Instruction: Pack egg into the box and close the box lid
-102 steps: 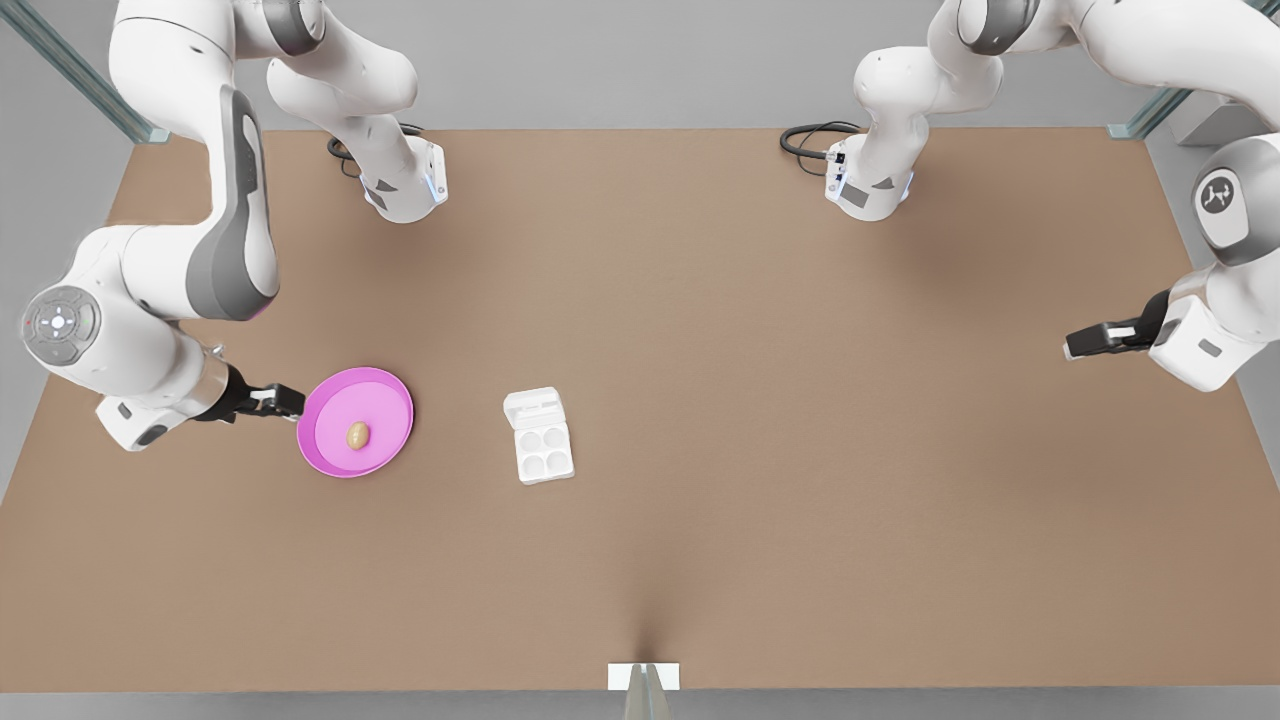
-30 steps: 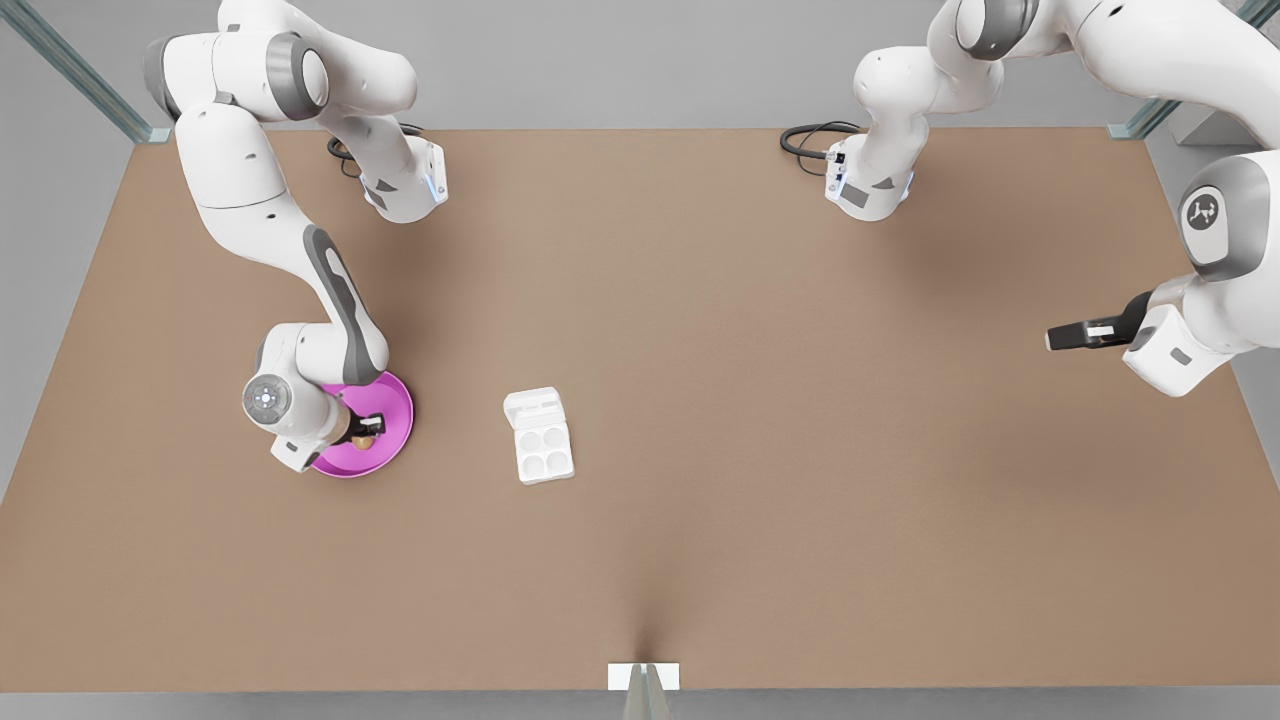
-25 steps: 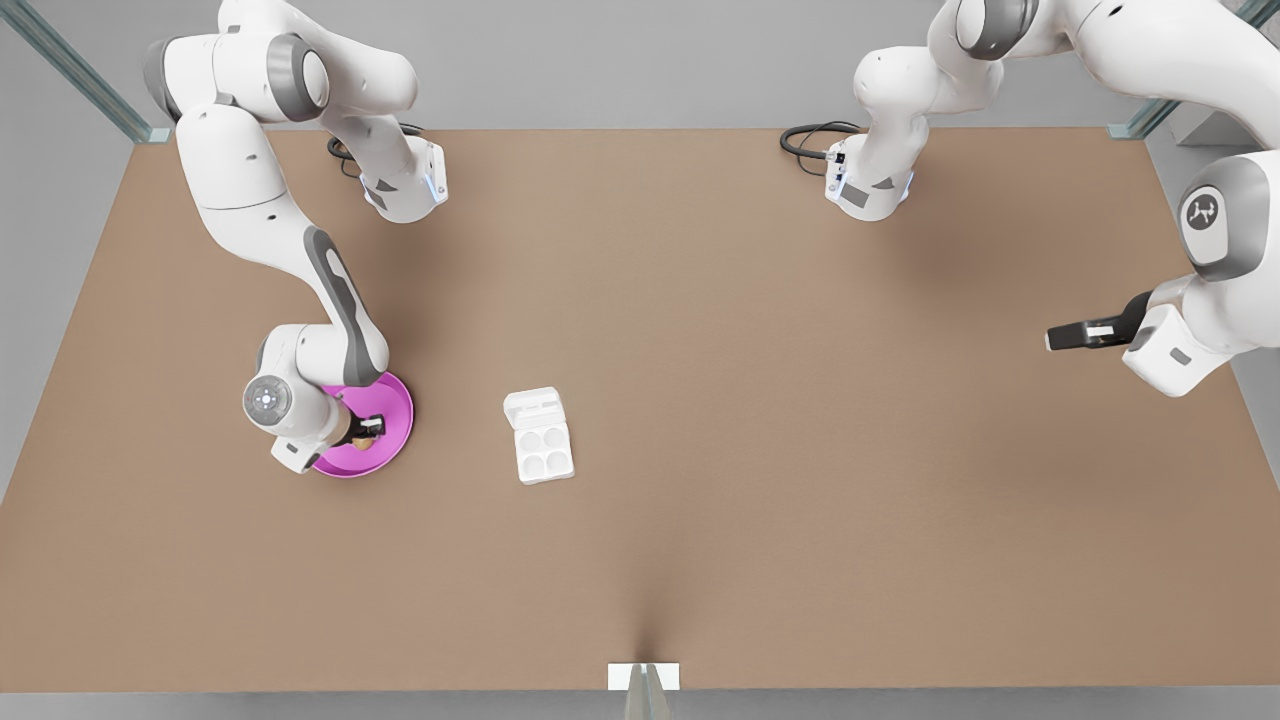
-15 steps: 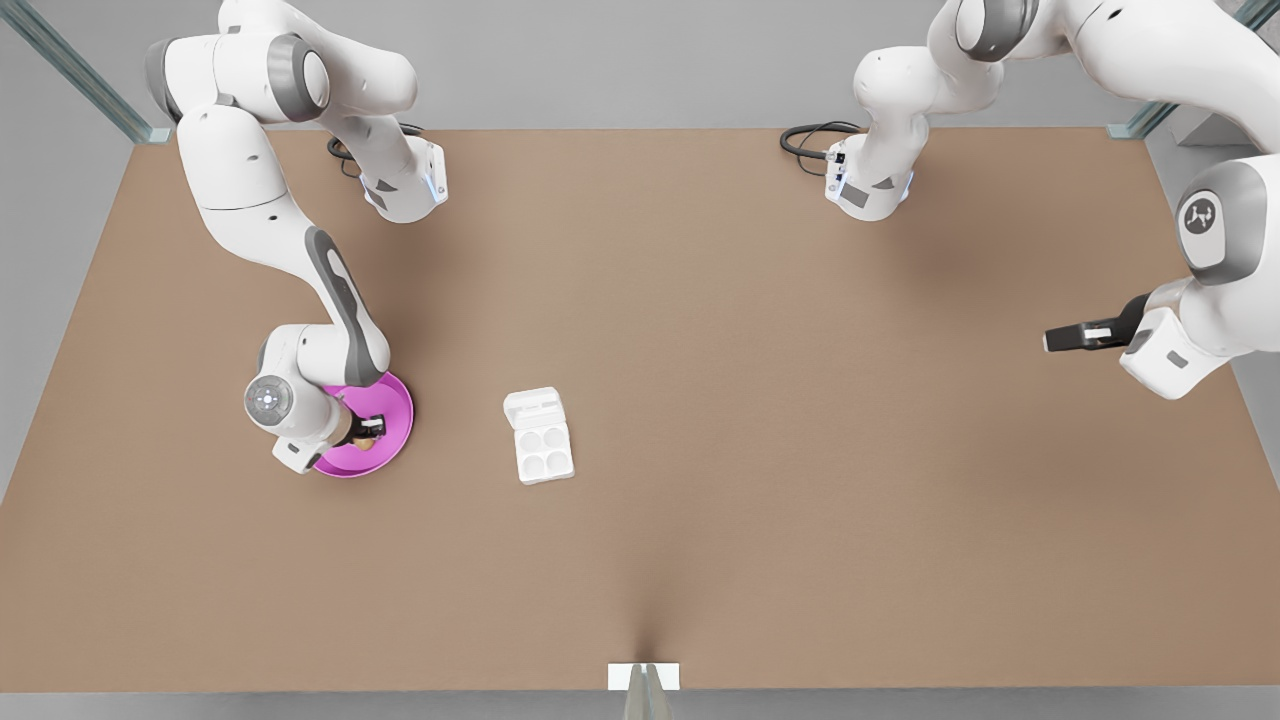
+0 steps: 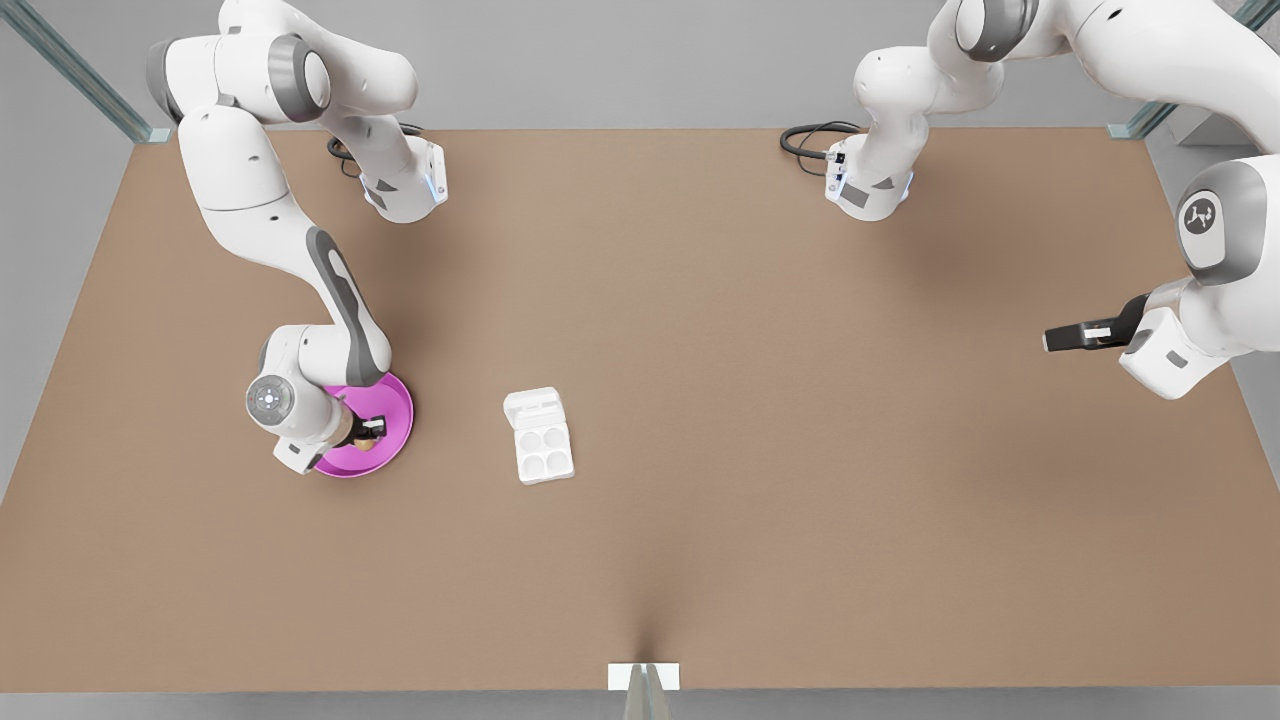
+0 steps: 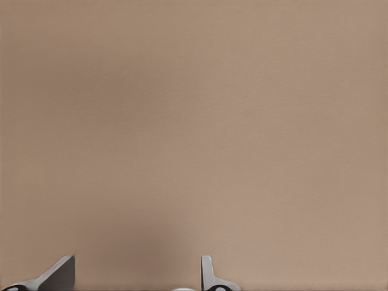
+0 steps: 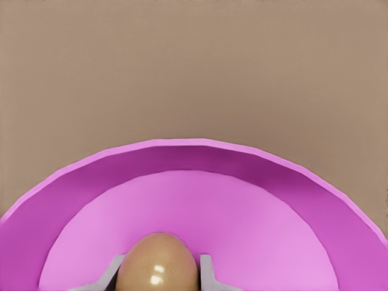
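Right gripper [image 5: 372, 432] now around egg [image 7: 157, 262].

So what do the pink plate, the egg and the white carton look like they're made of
The pink plate looks like matte plastic: one flat, even colour, smooth raised rim. The egg, between the right claw's fingers, has a smooth tan shell with two small glossy highlights, so slightly shiny. The box seems moulded white plastic or pulp with pressed round cups; the render leaves that open.
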